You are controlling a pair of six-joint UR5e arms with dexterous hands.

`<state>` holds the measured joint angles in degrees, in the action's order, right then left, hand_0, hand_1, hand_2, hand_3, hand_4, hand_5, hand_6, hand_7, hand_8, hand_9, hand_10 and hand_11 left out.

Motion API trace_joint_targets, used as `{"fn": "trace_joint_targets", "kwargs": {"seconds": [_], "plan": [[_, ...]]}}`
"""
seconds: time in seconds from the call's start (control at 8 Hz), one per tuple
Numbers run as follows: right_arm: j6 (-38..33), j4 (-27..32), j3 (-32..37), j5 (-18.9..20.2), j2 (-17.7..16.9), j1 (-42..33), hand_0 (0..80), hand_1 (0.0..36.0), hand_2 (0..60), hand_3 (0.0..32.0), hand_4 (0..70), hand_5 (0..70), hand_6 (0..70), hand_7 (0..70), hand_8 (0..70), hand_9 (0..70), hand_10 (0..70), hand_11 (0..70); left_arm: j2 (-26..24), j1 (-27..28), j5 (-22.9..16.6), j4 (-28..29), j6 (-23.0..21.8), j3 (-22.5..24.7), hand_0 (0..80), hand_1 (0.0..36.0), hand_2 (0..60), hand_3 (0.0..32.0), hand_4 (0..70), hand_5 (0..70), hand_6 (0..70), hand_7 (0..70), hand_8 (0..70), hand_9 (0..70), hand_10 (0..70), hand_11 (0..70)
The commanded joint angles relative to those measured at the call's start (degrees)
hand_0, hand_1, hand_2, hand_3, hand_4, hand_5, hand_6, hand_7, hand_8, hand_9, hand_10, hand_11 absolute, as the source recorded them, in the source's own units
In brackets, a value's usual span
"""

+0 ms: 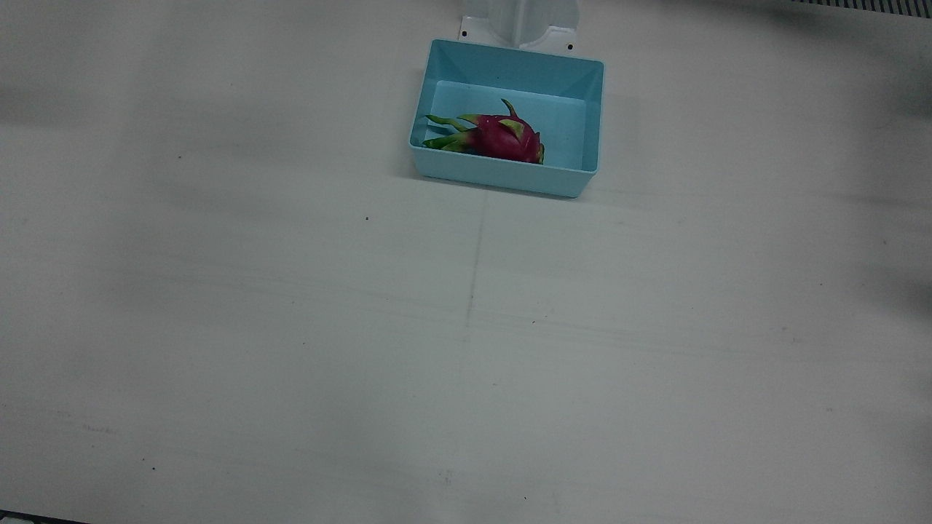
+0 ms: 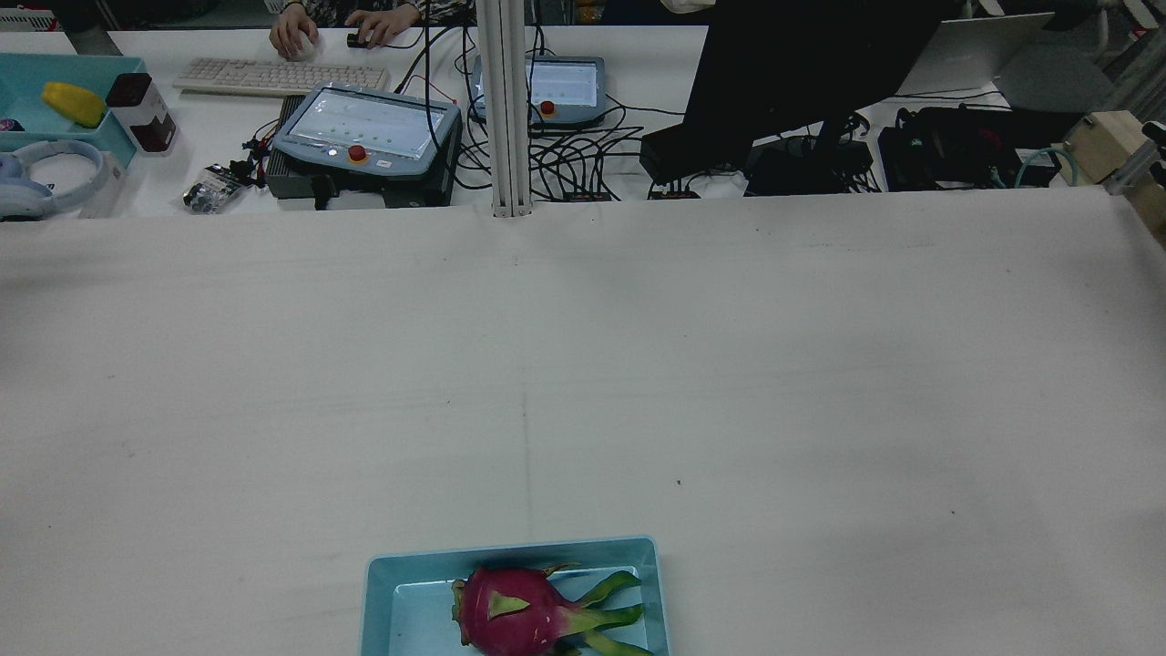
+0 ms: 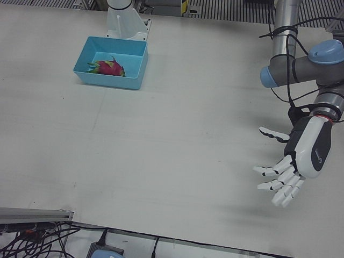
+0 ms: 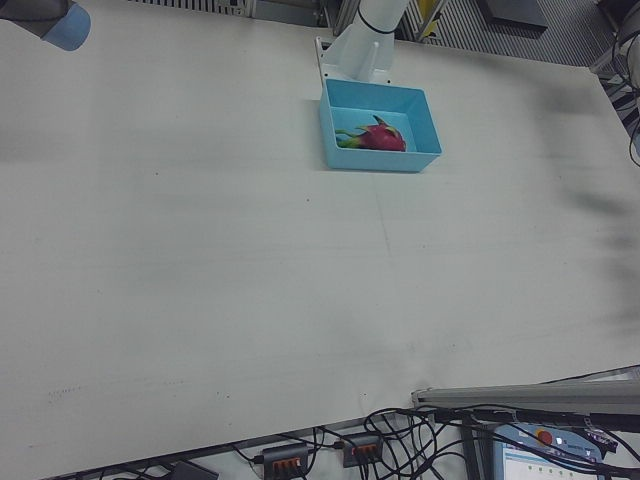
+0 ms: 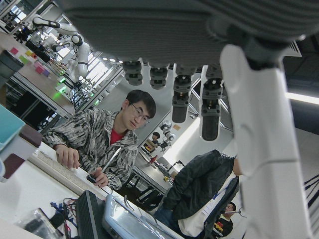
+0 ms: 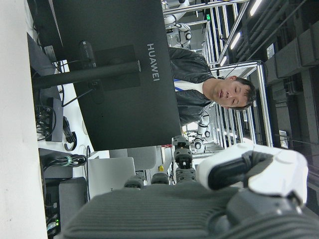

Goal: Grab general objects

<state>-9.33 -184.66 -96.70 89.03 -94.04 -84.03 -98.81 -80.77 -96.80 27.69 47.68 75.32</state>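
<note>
Lying in blue bin (image 1: 510, 69): dragon fruit (image 1: 499, 136); left hand (image 3: 301, 158) spread (right seemingly open).

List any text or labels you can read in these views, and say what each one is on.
"HUAWEI": on the back of the black monitor, in the right hand view.
Teach pendant screens: contents too small to read.
Blue bin and dragon fruit: no text visible.

White surface (image 2: 583, 364), faint scuffs. Beyond it an operators' desk (image 2: 228, 196): keyboard (image 2: 278, 77), two teach pendants (image 2: 364, 123), cable tangle (image 2: 583, 164), dark monitor (image 2: 811, 64). A person's hands (image 2: 293, 35) at the keyboard. Ceiling strip lights (image 5: 304, 98).
</note>
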Motion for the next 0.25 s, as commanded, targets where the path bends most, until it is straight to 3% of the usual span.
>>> {"fn": "trace_joint_targets", "kwargs": {"seconds": [0.0, 0.12], "plan": [[-0.1, 0.0, 0.0, 0.0, 0.0, 0.0, 0.0, 0.0, 0.0, 0.0, 0.0, 0.0, 0.0, 0.0, 0.0, 0.0, 0.0, 0.0, 1.4, -0.3, 5.3, 2.6, 0.7, -4.8, 49.0, 31.7, 60.0, 0.0, 12.8, 24.5, 16.6, 24.2, 9.5, 8.7, 6.7, 11.8], [-0.1, 0.0, 0.0, 0.0, 0.0, 0.0, 0.0, 0.0, 0.0, 0.0, 0.0, 0.0, 0.0, 0.0, 0.0, 0.0, 0.0, 0.0, 2.3, -0.3, 7.3, 2.6, 0.7, -5.0, 48.5, 31.1, 60.0, 0.0, 12.2, 24.2, 16.4, 23.8, 8.6, 7.9, 6.3, 11.3]]}}
